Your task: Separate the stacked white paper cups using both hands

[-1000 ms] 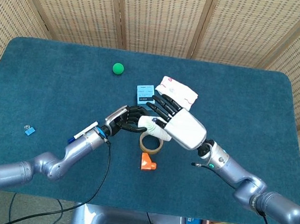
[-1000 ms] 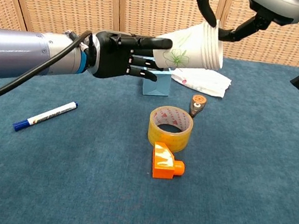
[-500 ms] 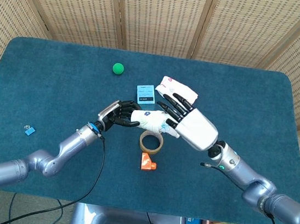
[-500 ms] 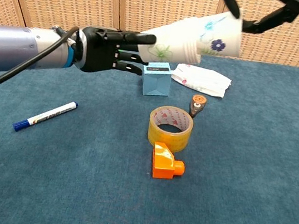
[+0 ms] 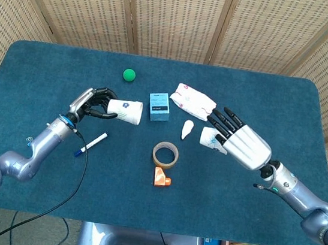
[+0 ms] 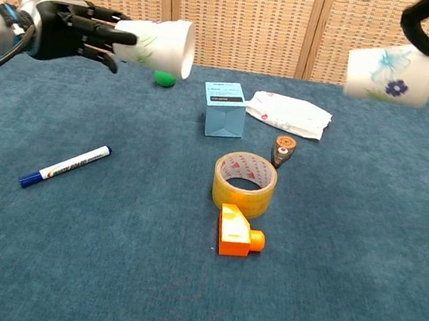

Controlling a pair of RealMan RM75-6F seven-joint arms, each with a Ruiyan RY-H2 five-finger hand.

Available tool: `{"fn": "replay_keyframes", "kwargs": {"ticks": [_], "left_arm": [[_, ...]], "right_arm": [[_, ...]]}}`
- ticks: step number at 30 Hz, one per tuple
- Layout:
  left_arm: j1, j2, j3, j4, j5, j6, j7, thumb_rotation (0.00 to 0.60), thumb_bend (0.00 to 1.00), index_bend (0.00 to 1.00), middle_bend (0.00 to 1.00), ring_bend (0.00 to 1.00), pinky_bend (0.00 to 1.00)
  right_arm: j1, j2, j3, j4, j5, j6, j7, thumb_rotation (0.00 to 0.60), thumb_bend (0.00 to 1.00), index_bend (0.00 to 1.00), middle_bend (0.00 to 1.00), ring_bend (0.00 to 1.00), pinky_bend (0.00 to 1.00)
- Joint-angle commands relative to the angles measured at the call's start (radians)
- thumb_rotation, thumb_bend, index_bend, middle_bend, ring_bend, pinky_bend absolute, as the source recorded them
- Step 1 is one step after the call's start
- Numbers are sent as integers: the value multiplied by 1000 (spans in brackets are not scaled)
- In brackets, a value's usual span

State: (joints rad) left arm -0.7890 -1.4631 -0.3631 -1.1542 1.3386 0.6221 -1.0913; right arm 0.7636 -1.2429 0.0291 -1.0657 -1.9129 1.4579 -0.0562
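A stack of white paper cups and a single cup are apart, each held sideways above the table. My left hand [image 5: 93, 102] grips the stack [image 5: 125, 110] by its base, left of the blue box; in the chest view this stack [image 6: 159, 42] has a green flower print and its mouth faces right from the left hand [image 6: 72, 21]. My right hand [image 5: 241, 145] holds the single cup [image 5: 210, 139] on the right side. The chest view shows that cup [image 6: 389, 73] with a blue flower print, and only the dark fingers [image 6: 417, 23] of the right hand show at the top edge.
On the blue table [image 5: 264, 93] lie a light blue box [image 5: 159, 105], a white packet [image 5: 195, 99], a green ball [image 5: 129, 75], a yellow tape roll [image 6: 244, 183], an orange block [image 6: 237, 232], a small orange round tool [image 6: 283, 148] and a blue marker pen [image 6: 65, 165].
The stacked cups have come apart. My left hand has carried the remaining stack off to the left, and my right hand has drawn one cup away to the right.
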Motion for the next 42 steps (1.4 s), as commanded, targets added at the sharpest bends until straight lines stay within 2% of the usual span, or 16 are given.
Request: {"fn": "replay_keyframes", "kwargs": {"ticks": [1, 5, 10, 18, 19, 20, 21, 22, 23, 24, 26, 28, 33, 38, 42], "left_arm": [[15, 59, 79, 118, 64, 58, 263, 600, 170, 530, 503, 493, 514], [30, 74, 105, 148, 43, 78, 414, 600, 170, 530, 503, 493, 514], [55, 60, 137, 177, 8, 91, 530, 600, 170, 530, 504, 493, 514], [54, 12, 170, 224, -43, 79, 724, 600, 169, 530, 494, 489, 498], [54, 11, 171, 221, -47, 76, 734, 600, 169, 514, 452, 458, 462], [53, 12, 172, 217, -53, 71, 744, 600, 169, 436, 352, 383, 391], [51, 18, 176, 206, -61, 54, 757, 600, 169, 345, 255, 304, 325], [49, 24, 179, 196, -67, 37, 765, 600, 169, 186, 121, 169, 215], [44, 39, 183, 174, -79, 8, 775, 600, 169, 62, 29, 65, 116], [42, 50, 185, 155, -87, -9, 780, 600, 169, 16, 2, 22, 65], [42, 80, 176, 104, -108, -18, 787, 600, 167, 0, 0, 0, 4], [53, 103, 161, 57, -125, 6, 782, 600, 165, 0, 0, 0, 0], [135, 176, 126, -86, -133, 179, 762, 600, 164, 0, 0, 0, 0], [241, 241, 134, -210, -115, 343, 743, 600, 164, 0, 0, 0, 0], [332, 271, 157, -291, -98, 476, 747, 600, 163, 0, 0, 0, 0]], "right_arm": [[5, 44, -48, 46, -51, -70, -112, 600, 674, 712, 290, 144, 250], [8, 49, -71, 50, -56, -145, -194, 600, 674, 712, 292, 144, 250], [0, -7, -93, 76, -32, -239, -249, 600, 674, 712, 293, 146, 250], [-17, -107, -111, 166, -18, -251, -237, 600, 667, 693, 295, 150, 250], [-17, -112, -112, 172, -17, -249, -234, 600, 640, 663, 291, 150, 250], [-18, -116, -114, 177, -17, -247, -229, 600, 543, 587, 279, 152, 250], [-20, -120, -116, 182, -16, -244, -222, 600, 370, 469, 257, 154, 250], [-22, -123, -116, 185, -13, -243, -219, 600, 187, 344, 224, 154, 250], [-25, -127, -114, 188, -7, -241, -218, 600, 91, 267, 201, 153, 250], [-31, -130, -110, 187, 4, -241, -218, 600, 16, 174, 167, 148, 250], [-50, -136, -90, 169, 45, -243, -221, 600, 0, 86, 127, 138, 239], [-66, -136, -71, 145, 72, -221, -225, 600, 0, 51, 101, 124, 213], [-159, -131, -9, 18, 163, -66, -136, 600, 0, 29, 43, 66, 134], [-286, -128, 10, -85, 220, 116, -37, 600, 0, 12, 7, 6, 59], [-387, -118, 10, -165, 261, 229, 13, 600, 0, 0, 0, 0, 2]]}}
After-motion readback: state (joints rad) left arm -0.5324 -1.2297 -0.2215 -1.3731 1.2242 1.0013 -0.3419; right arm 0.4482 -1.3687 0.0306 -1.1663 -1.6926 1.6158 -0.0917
